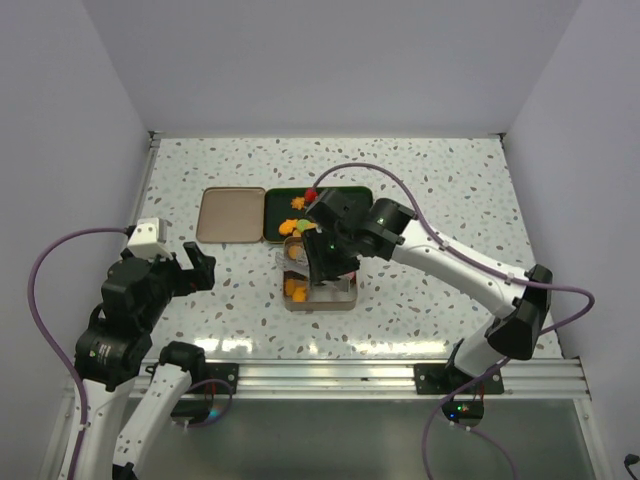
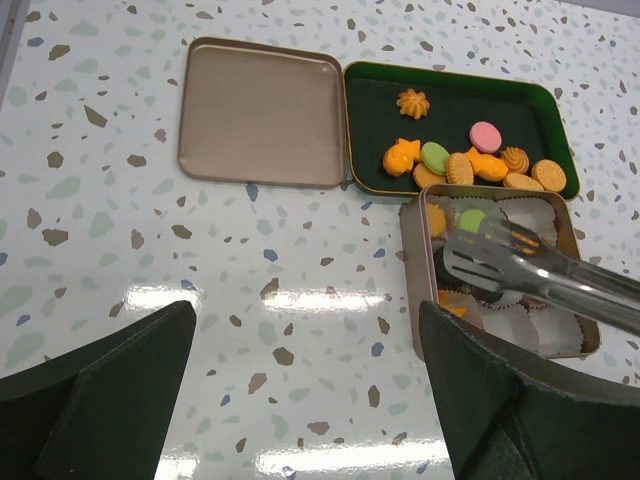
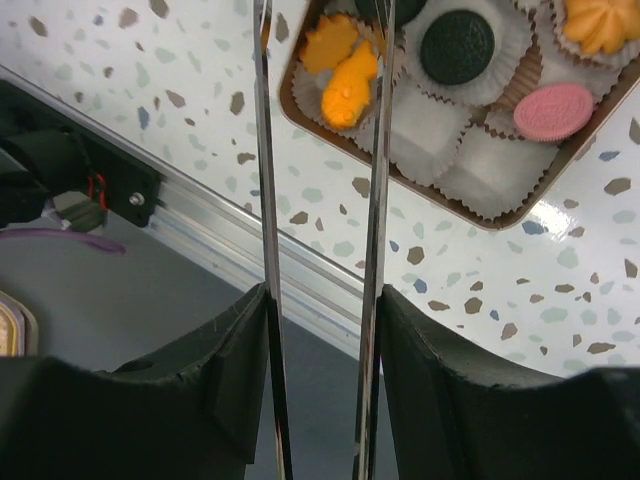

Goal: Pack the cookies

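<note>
Black left hand (image 2: 310, 400) hangs spread wide, idle. Most cookies (image 2: 459, 168) lie in the green tray (image 2: 450, 90), some in the tin (image 2: 409, 270). Your right hand (image 3: 322, 300) clamps the tongs (image 3: 376, 150): keep tips low over one paper cup (image 3: 415, 125).

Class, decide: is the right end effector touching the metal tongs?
Touching. In the right wrist view, the right end effector clamps the metal tongs, each arm lying against a finger's inner face.

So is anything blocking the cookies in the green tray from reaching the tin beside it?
Nothing visible does. The green tray with the cookies sits beside the open tin; a lid lies aside, and only the right gripper and its tongs hang over the tin.
</note>
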Controlling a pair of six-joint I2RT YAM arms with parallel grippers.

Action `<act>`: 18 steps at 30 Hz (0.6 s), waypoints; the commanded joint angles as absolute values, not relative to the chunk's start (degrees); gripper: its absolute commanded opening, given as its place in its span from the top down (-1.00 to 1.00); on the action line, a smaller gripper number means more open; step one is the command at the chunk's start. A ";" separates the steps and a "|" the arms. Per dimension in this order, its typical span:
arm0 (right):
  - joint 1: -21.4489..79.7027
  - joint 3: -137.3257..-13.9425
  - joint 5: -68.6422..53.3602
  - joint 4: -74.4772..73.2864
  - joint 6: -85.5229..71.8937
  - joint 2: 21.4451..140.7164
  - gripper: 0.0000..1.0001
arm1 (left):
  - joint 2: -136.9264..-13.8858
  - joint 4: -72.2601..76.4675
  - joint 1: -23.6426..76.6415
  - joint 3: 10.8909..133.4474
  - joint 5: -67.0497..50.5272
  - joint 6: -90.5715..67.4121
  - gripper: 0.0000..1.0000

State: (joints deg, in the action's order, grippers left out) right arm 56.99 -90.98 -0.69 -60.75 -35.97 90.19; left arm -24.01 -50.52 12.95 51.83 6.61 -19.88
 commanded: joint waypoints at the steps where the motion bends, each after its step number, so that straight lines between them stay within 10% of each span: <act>1: 57.04 -99.57 3.77 -63.97 -33.93 89.29 0.02 | -24.78 -48.08 13.36 51.86 6.68 -18.72 -0.98; 18: 38.41 -125.40 8.87 -73.30 -22.24 112.66 0.01 | -24.26 -48.25 13.36 52.12 7.38 -18.81 -0.92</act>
State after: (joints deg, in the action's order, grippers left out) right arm 38.92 -119.79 6.15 -69.54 -26.50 109.73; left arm -25.23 -50.54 12.95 51.83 6.63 -19.88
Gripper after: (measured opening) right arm 0.496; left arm 0.970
